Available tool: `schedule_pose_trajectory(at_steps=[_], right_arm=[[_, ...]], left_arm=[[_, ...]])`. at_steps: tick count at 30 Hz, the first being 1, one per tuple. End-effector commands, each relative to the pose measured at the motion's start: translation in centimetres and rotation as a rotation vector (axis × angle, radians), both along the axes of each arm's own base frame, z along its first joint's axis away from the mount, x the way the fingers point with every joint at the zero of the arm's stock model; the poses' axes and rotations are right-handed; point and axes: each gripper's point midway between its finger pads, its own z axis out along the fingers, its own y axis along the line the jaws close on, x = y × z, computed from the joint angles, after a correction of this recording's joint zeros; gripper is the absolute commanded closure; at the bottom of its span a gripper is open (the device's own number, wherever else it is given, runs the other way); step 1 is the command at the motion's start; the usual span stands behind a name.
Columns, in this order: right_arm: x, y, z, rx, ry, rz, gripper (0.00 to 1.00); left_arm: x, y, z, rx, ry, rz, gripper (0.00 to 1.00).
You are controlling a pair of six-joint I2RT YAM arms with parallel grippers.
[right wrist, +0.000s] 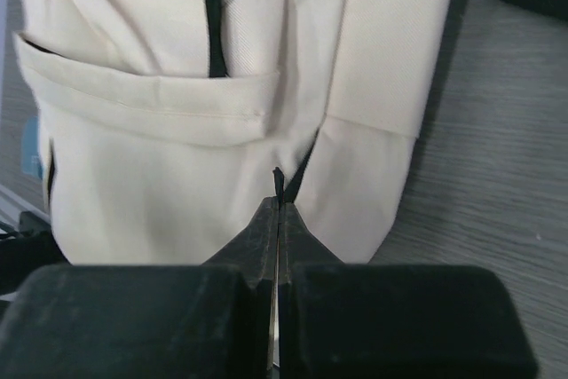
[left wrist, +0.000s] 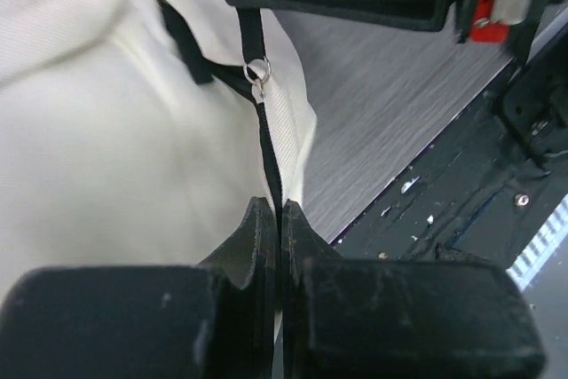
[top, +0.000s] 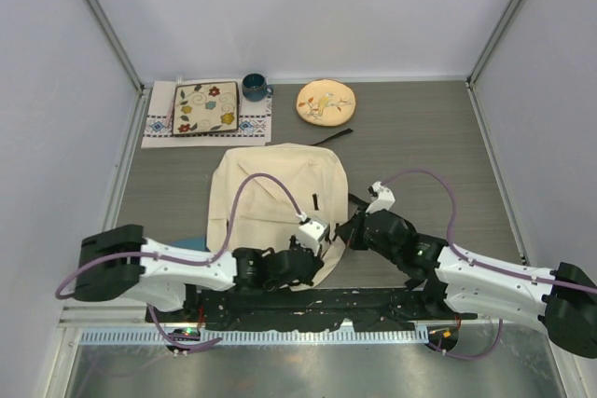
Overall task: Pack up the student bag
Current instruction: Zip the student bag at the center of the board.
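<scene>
The student bag (top: 275, 198), a cream fabric backpack, lies flat mid-table with its near end between both arms. My left gripper (top: 321, 245) is at that near end. In the left wrist view the left gripper (left wrist: 280, 211) is shut on a black strip (left wrist: 266, 144) that runs down from a small metal ring (left wrist: 257, 69) along the student bag (left wrist: 106, 157). My right gripper (top: 348, 230) sits just right of it. In the right wrist view the right gripper (right wrist: 279, 207) is shut on a black zipper pull (right wrist: 279, 184) of the student bag (right wrist: 177, 175). Another black pull (right wrist: 213, 28) hangs above the front pocket.
At the back stand a square floral plate (top: 205, 107) on a patterned mat (top: 160, 128), a blue cup (top: 254, 88) and a round yellowish floral plate (top: 326, 102). A black strap (top: 334, 137) trails from the bag's far end. Something blue (top: 191, 243) peeks from under its left side.
</scene>
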Motion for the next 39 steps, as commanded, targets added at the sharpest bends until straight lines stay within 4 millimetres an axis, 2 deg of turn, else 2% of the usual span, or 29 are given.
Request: schedule_pose_trajectory(at_steps=[1,2,5,6,10,12,20,21,24,27,32,35,36,39], right_arm=[[-0.1,-2.4,-2.1,-0.042,0.02,-0.069,0.99],[-0.5,-2.9,-2.9,-0.063,0.037,-0.072,0.99],[-1.2,-3.7,-4.0,-0.079,0.06,-0.076,0.99],[-1.3,-3.9,-4.4,-0.088,0.066,-0.074,0.99],[-1.4,-3.6,-4.7,-0.085,0.069,-0.06,0.99],[-1.4,-3.4,-4.8,-0.089,0.072,-0.051,0.99],[-0.8,-1.7,-2.1,-0.034,-0.01,0.013,0.99],[-0.5,-1.2,-0.5,0.018,-0.047,0.011,0.99],[0.2,-0.7,1.9,0.063,-0.109,0.008,0.99],[0.9,-1.1,2.7,0.054,-0.117,-0.034,0.99],[3.0,-2.7,3.9,0.049,-0.161,-0.199,0.99],[3.9,-3.9,4.6,0.023,-0.183,-0.273,0.99],[4.2,-3.9,5.3,0.021,-0.192,-0.284,0.99],[4.9,-4.1,5.5,-0.026,-0.193,-0.301,0.99]], left_arm=[[-3.5,-2.4,-4.4,-0.003,0.135,-0.115,1.0],[-4.0,-2.6,-6.3,0.039,0.159,-0.123,1.0],[-5.2,-3.8,-7.7,0.056,0.198,-0.16,1.0],[-5.5,-3.8,-8.9,0.085,0.209,-0.165,1.0],[-5.7,-4.3,-9.6,0.069,0.222,-0.143,1.0],[-5.5,-3.8,-10.1,0.084,0.219,-0.123,1.0],[-5.2,-3.3,-11.5,0.159,0.205,-0.107,1.0],[-5.2,-3.2,-11.8,0.17,0.204,-0.108,1.0],[-5.1,-3.5,-12.0,0.182,0.192,-0.102,1.0],[-4.8,-3.7,-11.6,0.179,0.168,-0.082,1.0],[-4.3,-3.1,-11.2,0.184,0.131,-0.042,1.0],[-4.5,-2.9,-11.1,0.19,0.114,-0.039,1.0],[-4.8,-2.8,-11.2,0.2,0.11,-0.046,1.0],[-5.0,-2.8,-11.2,0.209,0.099,-0.046,1.0]])
